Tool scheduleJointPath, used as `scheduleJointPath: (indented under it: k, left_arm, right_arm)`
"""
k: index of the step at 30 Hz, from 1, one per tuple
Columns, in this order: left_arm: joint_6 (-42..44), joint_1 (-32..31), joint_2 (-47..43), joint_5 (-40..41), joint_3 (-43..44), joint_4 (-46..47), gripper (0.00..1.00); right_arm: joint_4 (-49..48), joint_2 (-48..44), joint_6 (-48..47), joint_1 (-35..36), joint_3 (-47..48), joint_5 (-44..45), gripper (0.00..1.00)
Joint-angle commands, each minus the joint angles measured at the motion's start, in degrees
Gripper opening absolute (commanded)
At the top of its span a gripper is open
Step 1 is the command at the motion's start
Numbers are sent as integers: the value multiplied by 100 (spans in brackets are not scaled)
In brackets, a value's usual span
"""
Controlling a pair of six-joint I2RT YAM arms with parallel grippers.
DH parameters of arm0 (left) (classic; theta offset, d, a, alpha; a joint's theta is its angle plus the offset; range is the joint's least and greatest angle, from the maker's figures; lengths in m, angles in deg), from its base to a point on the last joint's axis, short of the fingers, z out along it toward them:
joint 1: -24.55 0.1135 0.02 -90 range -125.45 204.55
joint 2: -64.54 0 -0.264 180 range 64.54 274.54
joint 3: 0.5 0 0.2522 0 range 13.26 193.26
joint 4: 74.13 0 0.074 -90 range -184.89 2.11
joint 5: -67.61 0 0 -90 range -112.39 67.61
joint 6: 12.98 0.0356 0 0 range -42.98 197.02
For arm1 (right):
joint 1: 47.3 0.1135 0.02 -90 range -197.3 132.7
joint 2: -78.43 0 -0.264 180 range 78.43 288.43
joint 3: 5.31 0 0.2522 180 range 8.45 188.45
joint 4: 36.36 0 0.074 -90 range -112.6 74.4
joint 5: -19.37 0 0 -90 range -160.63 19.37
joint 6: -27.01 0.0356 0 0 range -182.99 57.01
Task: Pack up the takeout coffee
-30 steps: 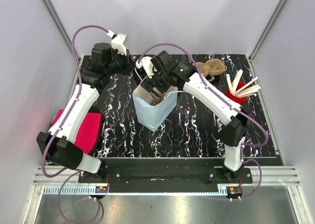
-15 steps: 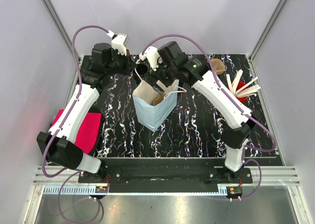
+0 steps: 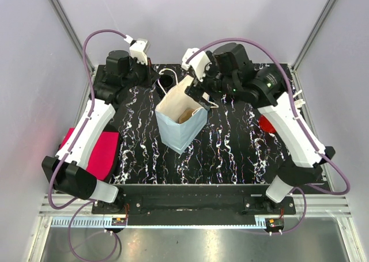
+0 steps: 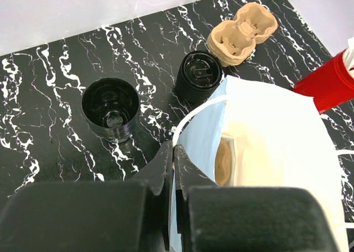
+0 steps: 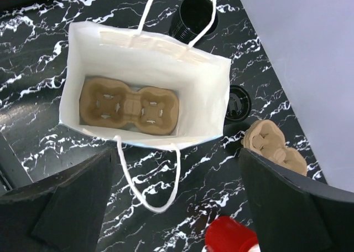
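White-shelled arms (image 3: 86, 129) with black joints, looping purple cables (image 3: 95, 37), black jaws

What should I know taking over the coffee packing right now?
The left gripper is shut, pinching the handle of the paper bag. The right gripper is open and empty above the bag.
Done: one cup carrier lies flat on the bag's floor.
Left: the black cups and lids stand on the table outside the bag, unpacked. The spare carriers and red cup are also outside it.

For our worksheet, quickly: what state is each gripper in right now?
Left gripper: closed, pinching the paper bag handle.
Right gripper: open, holding nothing.
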Motion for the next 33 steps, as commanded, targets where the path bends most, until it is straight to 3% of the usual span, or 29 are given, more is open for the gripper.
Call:
scheduleJointPath:
  k: [1,3,10,16,18,27,29,33]
  left_arm:
    - [54,-19,-259,-223,93,267,0]
    - [63,-19,-267,-293,110,267,2]
    - [72,-19,-242,-583,198,241,26]
    - [-7,-45,-83,-829,260,250,31]
    - [11,-72,-48,-821,269,250,29]
    - [81,-283,163,-750,497,92,0]
    - [81,-292,189,-777,646,30,0]
    - [186,-283,198,-821,997,-233,0]
  right_arm:
    - [285,-334,-489,-41,-358,-232,96]
    - [346,-422,-656,-41,-526,-249,96]
    - [461,-686,-929,-41,-1202,-355,89]
    - [180,-756,-1017,-41,-1634,-161,74]
    - [136,-756,-1026,-32,-1678,-135,66]
    - [74,-800,-1053,-40,-1617,-91,29]
    - [57,-809,-1052,-41,-1565,-91,18]
    - [83,-818,-1017,-32,-1214,-82,8]
